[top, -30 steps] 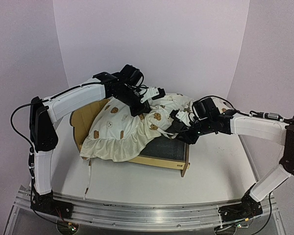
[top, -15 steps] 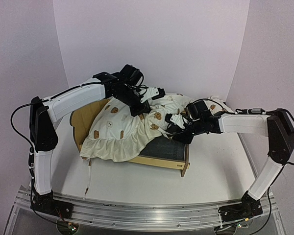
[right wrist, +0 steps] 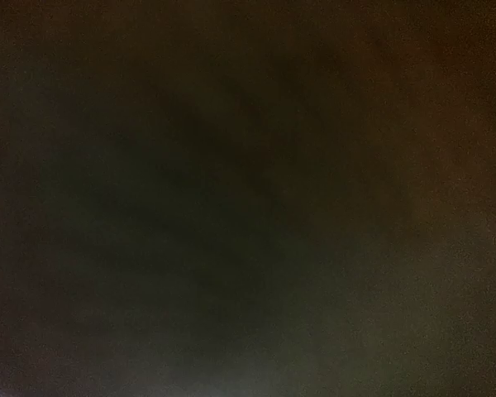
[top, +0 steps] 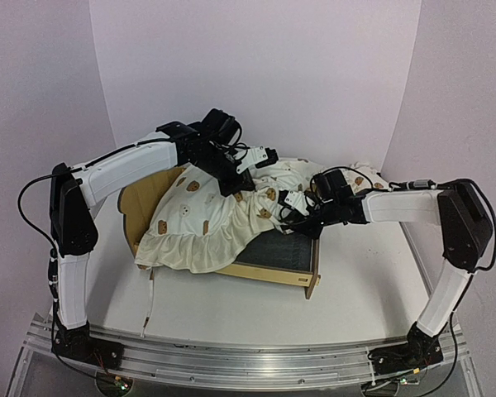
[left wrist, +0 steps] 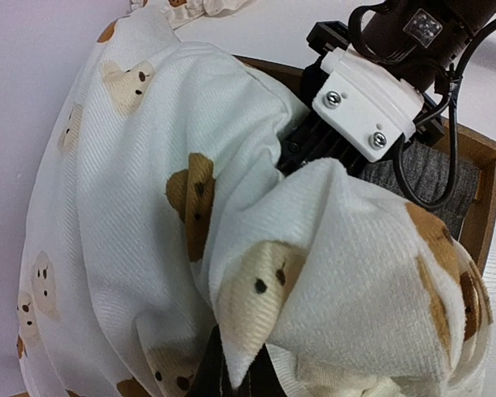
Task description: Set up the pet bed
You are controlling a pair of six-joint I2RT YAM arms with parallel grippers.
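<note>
On the white surface, left of centre: the pet bed, headboard at its left end, grey felt base bare only toward the right end. Draped over most of it, the bear-print cushion. Above the bed's middle, the left claw, pinched fully closed on a raised fold of that cushion. At the bed's right end, just over the felt, the right claw, tips buried in the cloth; cannot tell how wide, or whether gripping.

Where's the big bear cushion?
Top view: the cushion lies bunched over most of the pet bed, pinched by the left gripper, with the right gripper at its right edge.
</note>
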